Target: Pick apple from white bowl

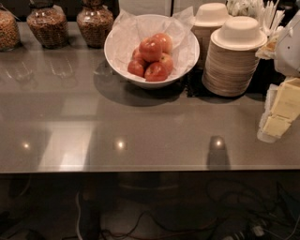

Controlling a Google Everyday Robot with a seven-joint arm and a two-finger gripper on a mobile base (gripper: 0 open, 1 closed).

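1. Far left, back of the counter: three glass jars with brown dry contents. No labels or writing that I can make out on them. Not relevant to the task.
2. Centre-left: the white bowl sits at the back of the counter, with a crinkled paper liner standing above its rim. The apples are piled inside on the paper, red and touching one another (about five visible, maybe more underneath). All of them are in the bowl, and none is lifted or out on the counter.
3. Just right of the bowl: two beige bowl stacks, the tall one in front and a second one behind. They're plain, with no print visible. They stand close to the white bowl's right side, so my guess is an approach from the right has to clear them.
4. Top right, behind the stacks: a cutlery bundle, pale and not legible.
5. Right edge: the gripper hangs over the counter's right end, well apart from the white bowl, with the beige stacks between them. I cannot tell how the jaws stand. No apple is visible at it.
6. Status, as a judgement: the pick hasn't started. Reach, descent into the bowl, grasp and lift are all left to do. The top apple looks like the easiest target.
7. Readable text or brands anywhere in view: none.
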